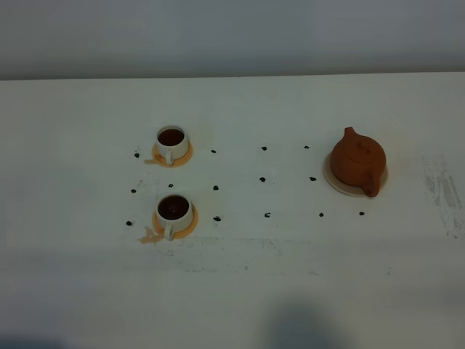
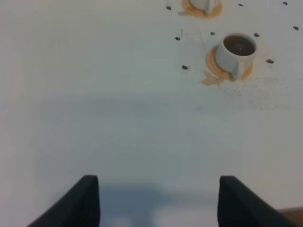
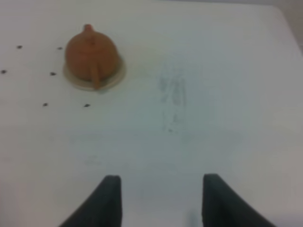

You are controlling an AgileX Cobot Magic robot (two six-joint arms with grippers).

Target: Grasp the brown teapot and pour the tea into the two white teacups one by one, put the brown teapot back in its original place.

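The brown teapot (image 1: 357,161) stands upright on its pale beige coaster (image 1: 340,187) at the right of the table, spout pointing away and handle toward the front. The two white teacups, far (image 1: 171,142) and near (image 1: 174,211), sit on orange-tan saucers at the left, both holding dark tea. Neither gripper shows in the exterior high view. In the left wrist view my left gripper (image 2: 158,203) is open and empty, well short of the near teacup (image 2: 236,49). My right gripper (image 3: 161,201) is open and empty too, far back from the teapot (image 3: 91,56).
A small tan spill (image 1: 149,236) lies beside the near saucer (image 1: 158,222). Small black marks (image 1: 263,179) dot the white table between the cups and the teapot. Grey smudges (image 1: 443,193) mark the table at the right edge.
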